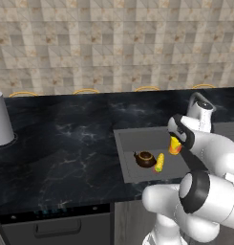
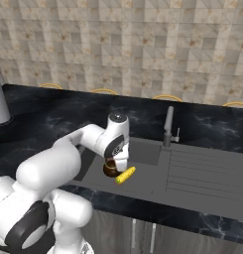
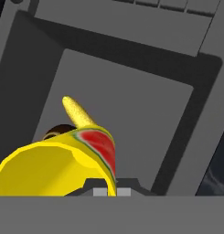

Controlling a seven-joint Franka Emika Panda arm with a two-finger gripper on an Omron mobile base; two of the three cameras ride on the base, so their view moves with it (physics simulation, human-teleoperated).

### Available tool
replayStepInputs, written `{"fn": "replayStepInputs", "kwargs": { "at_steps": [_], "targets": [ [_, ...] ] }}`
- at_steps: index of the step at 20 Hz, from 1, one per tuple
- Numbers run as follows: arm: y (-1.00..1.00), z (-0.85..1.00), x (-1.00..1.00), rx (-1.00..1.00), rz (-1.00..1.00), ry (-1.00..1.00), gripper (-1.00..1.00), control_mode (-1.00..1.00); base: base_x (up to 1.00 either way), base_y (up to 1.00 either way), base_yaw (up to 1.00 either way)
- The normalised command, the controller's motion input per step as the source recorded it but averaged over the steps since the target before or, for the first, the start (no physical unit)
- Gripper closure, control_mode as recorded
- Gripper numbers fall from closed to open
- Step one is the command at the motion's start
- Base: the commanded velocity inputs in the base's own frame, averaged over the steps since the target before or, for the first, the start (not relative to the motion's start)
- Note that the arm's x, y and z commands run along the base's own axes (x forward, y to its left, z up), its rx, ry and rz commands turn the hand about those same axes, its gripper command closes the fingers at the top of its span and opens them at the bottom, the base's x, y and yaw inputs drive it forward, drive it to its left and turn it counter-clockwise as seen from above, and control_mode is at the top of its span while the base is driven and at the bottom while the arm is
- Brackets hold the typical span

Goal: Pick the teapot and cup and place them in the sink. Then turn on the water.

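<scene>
On the dark worktop (image 1: 66,143) a grey pot (image 1: 1,119) stands far left. In the sink (image 1: 137,136) the teapot (image 1: 145,159) sits just beside a knobbly yellow corn cob (image 1: 159,162). Further right, above the basin, the gripper (image 1: 175,143) is clamped on the cup (image 1: 175,146).

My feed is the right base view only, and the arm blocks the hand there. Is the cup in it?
Observer: Yes. In the left base view the hand holds the yellow cup over the sink.
Operator: And the teapot? I only glimpse something brown.
Observer: The left base view shows the teapot upright on the sink floor, with a yellow corn cob close beside it.
</scene>
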Motion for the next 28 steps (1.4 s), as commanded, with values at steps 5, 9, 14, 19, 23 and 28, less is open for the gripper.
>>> {"fn": "replayStepInputs", "kwargs": {
  "at_steps": [5,9,14,19,23,28],
  "targets": [
    [-0.14,-0.33,0.23,0.00,0.00,0.00,1.00,-1.00,0.00,0.00,0.00],
    [-0.14,-0.36,0.26,0.00,0.00,0.00,1.00,-1.00,0.00,0.00,0.00],
    [-0.15,-0.29,0.24,0.00,0.00,0.00,1.00,-1.00,0.00,0.00,0.00],
    [-0.18,-0.24,0.22,0.00,0.00,0.00,1.00,-1.00,0.00,0.00,0.00],
    [-0.15,-0.26,0.22,0.00,0.00,0.00,1.00,-1.00,0.00,0.00,0.00],
    [-0.05,-0.25,0.15,0.00,0.00,0.00,1.00,-1.00,0.00,0.00,0.00]
  ]
}}
